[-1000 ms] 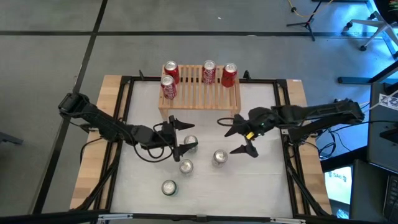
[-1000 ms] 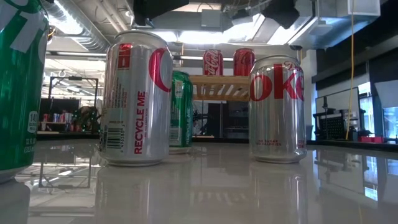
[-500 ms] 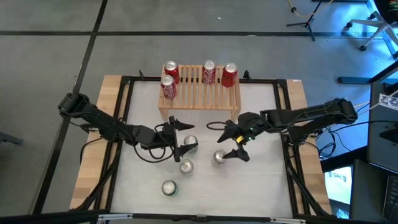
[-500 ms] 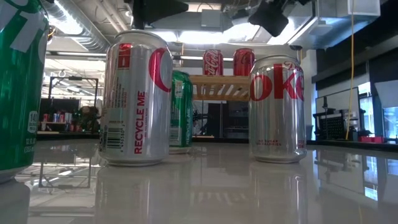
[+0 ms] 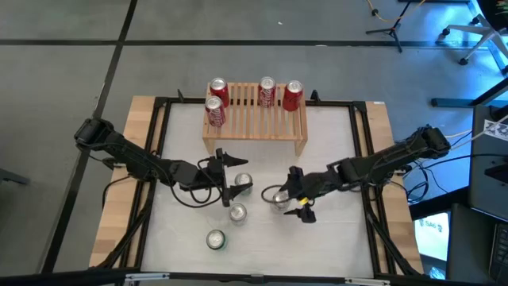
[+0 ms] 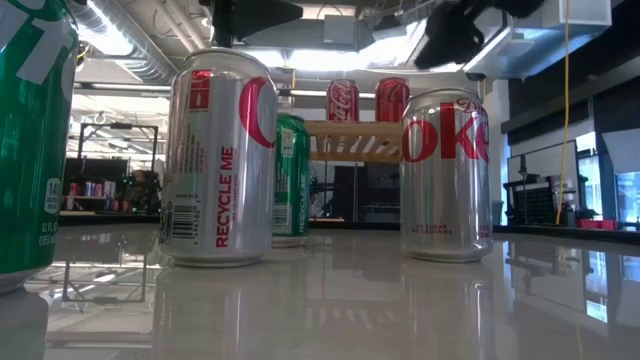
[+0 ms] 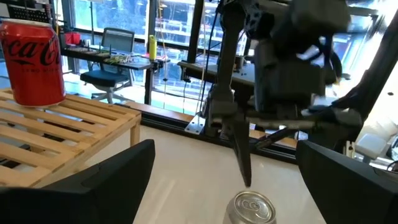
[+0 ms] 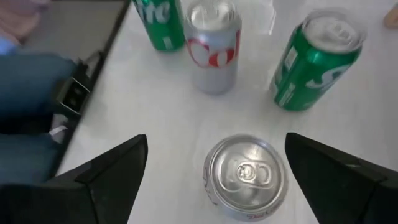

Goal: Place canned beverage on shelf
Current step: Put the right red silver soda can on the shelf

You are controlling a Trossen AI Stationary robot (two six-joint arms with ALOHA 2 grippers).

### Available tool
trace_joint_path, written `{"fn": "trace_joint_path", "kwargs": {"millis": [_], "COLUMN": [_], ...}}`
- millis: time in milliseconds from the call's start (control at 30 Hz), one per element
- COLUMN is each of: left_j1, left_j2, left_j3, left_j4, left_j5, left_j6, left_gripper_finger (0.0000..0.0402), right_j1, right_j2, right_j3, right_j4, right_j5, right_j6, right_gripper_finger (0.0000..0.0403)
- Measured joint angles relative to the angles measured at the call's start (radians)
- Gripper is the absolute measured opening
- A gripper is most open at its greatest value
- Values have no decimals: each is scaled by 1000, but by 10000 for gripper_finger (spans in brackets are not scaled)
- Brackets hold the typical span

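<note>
- The low-angle camera is only catching dark bits of the arms at the top edge, so neither claw is readable from there, and a green can is getting cut off at that view's left edge.
- The right gripper (image 5: 295, 195) is hanging over the silver Diet Coke can with the red lettering (image 5: 278, 199), fingers spread wide on either side of it in the right wrist view (image 8: 246, 176), not squeezing it.
- That can is standing upright on the white tabletop (image 5: 341, 151), in front of the low light-wood slatted shelf (image 5: 255, 119) and well short of it; only its top half is showing in the right wrist view.
- The left gripper (image 5: 228, 176) is sitting with its fingers released, nothing in them, right by the green soda can (image 5: 241, 183).
- Four red Coca-Cola cans (image 5: 266, 92) are standing on the shelf.
- A second silver can (image 5: 237, 213) and another green can (image 5: 215, 239) are sitting nearer the table's front.
- Something in blue jeans is showing blurry at the right wrist view's edge, can't really make it out.
</note>
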Motion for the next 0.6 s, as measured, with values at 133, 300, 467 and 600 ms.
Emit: {"fn": "trace_joint_path", "kwargs": {"millis": [133,300,467,600], "left_j1": [0,0,0,0], "left_j2": [0,0,0,0], "left_j3": [0,0,0,0], "left_j4": [-4,-4,-4,-4], "left_j5": [0,0,0,0], "left_j6": [-3,-3,-3,-3], "left_gripper_finger": [381,381,381,381], "right_j1": [5,4,4,3], "right_j2": [52,95,127,157], "right_j3": [0,0,0,-1], "right_j4": [-2,-2,-18,-51], "right_j5": [40,50,60,60], "right_j6": [-17,-17,-18,-17], "right_gripper_finger": [374,374,374,374]}}
